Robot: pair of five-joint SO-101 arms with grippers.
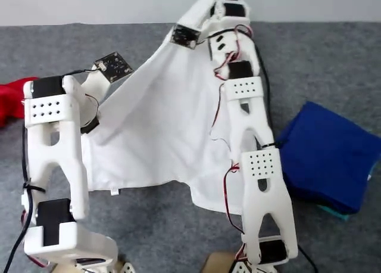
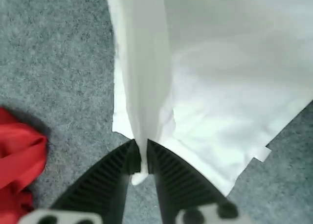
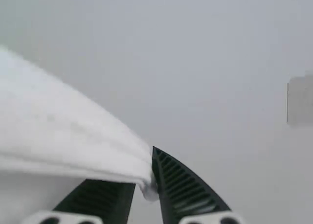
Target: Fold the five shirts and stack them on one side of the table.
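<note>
Our left gripper (image 2: 140,158) is clamped on a pinch of the white shirt (image 1: 161,124) low near the table (image 1: 149,237). The right gripper (image 3: 146,177) is clamped on another bunch held high, with the cloth slanting between them. We judge the lay-down needs firm pinches and a taut span, landing flat and clear of the blue stack (image 1: 330,157) and the red shirt (image 1: 12,100).

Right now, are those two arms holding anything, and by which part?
Both hold the white shirt: the left gripper pinches a bunched fold at its edge, and the right gripper pinches another bunched edge.
</note>
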